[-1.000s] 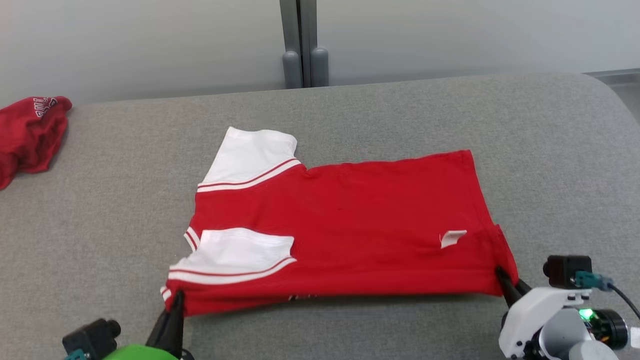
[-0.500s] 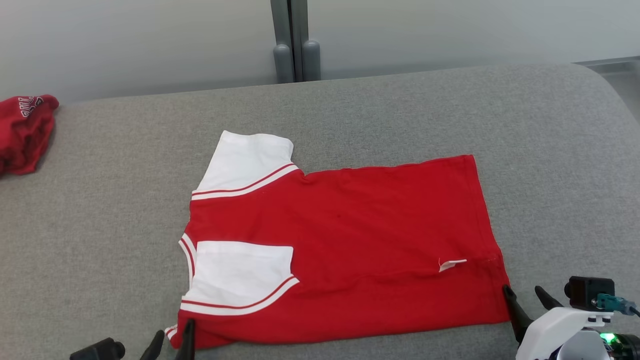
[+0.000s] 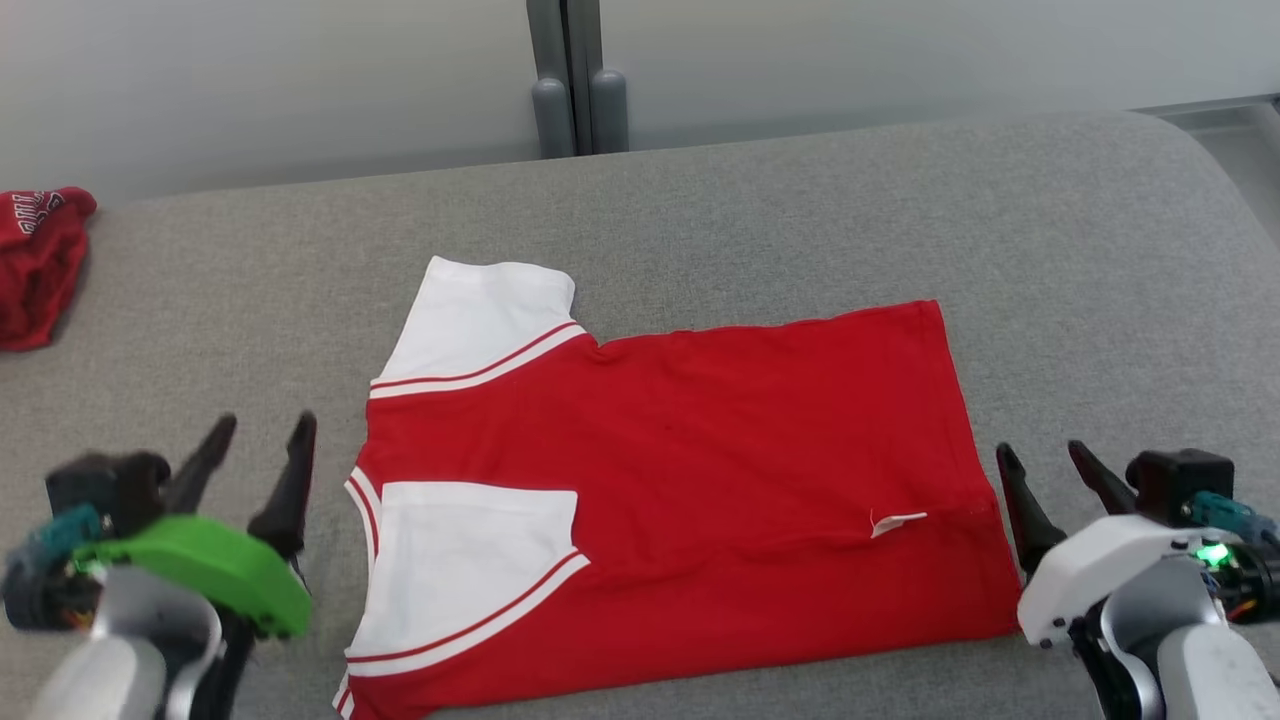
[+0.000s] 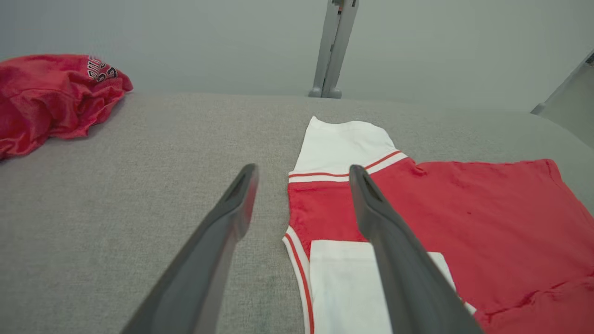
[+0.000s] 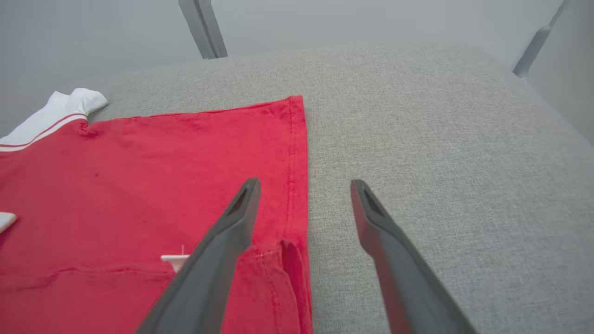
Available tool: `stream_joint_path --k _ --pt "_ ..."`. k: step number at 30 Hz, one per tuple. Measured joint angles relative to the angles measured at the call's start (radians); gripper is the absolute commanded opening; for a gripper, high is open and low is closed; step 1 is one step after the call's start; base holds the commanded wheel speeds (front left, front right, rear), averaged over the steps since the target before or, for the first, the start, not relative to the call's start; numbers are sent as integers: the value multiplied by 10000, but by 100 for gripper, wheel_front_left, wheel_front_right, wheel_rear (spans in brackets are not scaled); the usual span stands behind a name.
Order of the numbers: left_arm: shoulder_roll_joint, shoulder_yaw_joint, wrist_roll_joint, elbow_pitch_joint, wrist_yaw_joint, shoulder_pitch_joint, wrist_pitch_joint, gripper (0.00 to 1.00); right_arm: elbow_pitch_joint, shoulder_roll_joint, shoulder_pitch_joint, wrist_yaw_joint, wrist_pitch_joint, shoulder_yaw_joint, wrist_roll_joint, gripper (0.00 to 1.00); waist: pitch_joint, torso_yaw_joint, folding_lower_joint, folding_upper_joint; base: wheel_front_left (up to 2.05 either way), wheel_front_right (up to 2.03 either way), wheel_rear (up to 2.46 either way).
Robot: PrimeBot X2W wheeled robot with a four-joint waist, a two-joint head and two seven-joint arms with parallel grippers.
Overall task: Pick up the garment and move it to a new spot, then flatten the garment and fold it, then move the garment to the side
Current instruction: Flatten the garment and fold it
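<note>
The garment (image 3: 700,460) is a red shirt with white sleeves, lying flat on the grey cushioned surface (image 3: 800,210), sleeves to the left and hem to the right; a small white tag shows near the hem. It also shows in the left wrist view as garment (image 4: 464,208) and in the right wrist view as garment (image 5: 139,185). My left gripper (image 3: 260,435) hovers open just left of the sleeve end, nothing between its fingers. My right gripper (image 3: 1045,460) stands open just right of the hem, also holding nothing.
A second crumpled red cloth (image 3: 35,260) lies at the far left edge of the surface, also seen as the red cloth (image 4: 51,97). A grey post (image 3: 570,80) stands behind the surface against a pale wall. The surface rounds off at the right.
Both grippers opened and let go of the garment's near edge, which dropped flat onto the surface. Both arms then rose and drew outward. The head view shifted slightly.
</note>
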Motion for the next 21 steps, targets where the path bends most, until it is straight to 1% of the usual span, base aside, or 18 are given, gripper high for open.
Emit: stream_joint_path --k 2,5,8,11,15,21 --pt "290 -96 194 56 -267 -918 255 100 -102 2 -350 0 0 215 -159 100 113 -38 0 0 0 0 0" --pt "663 -430 539 215 -938 -2387 577 100 -178 8 -917 0 65 616 -349 100 360 -128 0 0 0 0 0" --pt "999 -788 708 708 -1338 -3854 997 100 -198 -2 -1499 0 113 970 -487 100 699 -238 0 0 0 0 0" --pt "1233 -1129 677 1275 -1494 -5191 1478 100 -173 4 -2058 0 130 1358 -573 100 1104 -374 0 0 0 0 0" --pt "1427 -1572 439 2148 -1563 -6597 2046 100 -40 2 -2703 0 52 1810 -583 100 1721 -597 0 0 0 0 0" --pt "1593 -2359 -253 3338 -1576 -7588 2794 100 337 -2 -3410 0 -205 2205 -554 100 2628 -990 0 0 0 0 0"
